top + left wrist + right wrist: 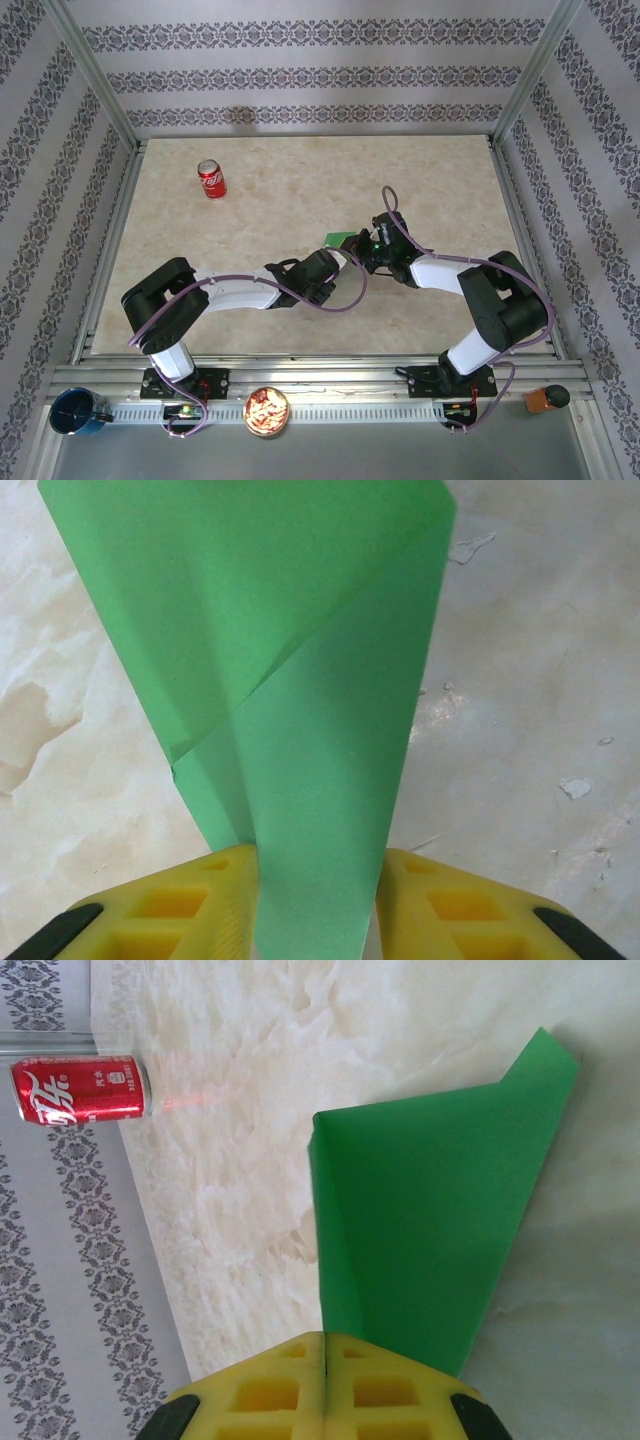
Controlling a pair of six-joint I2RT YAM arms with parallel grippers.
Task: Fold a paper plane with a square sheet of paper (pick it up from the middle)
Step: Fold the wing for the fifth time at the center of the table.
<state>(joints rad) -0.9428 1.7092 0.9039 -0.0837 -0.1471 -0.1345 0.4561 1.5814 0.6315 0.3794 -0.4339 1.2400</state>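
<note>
- Green and thin, the sheet of paper is looking very light and bendy. It is folded over into a narrower shape with a slanting flap.
- It is going to crease wherever it is squeezed hard. I think it is going to flop if only one far corner is held.
- So a soft pinch close to a fold or an edge is looking like the best place to take hold.
- It is smooth too, so a loose pinch is risking a slip.
- The right hand is pinching the paper at its folded edge. Its two yellow fingers are pressing tight together, and the paper is sticking out ahead of them over the worktop.
- The left hand is sitting at the narrow end of the paper. The paper is running up between its yellow fingers and filling the gap.
- That hand is not squeezing the paper, only sitting open around it.
- From above, the paper is sitting in the middle of the worktop, where the two hands are close together. It is well apart from the red soda can.
</note>
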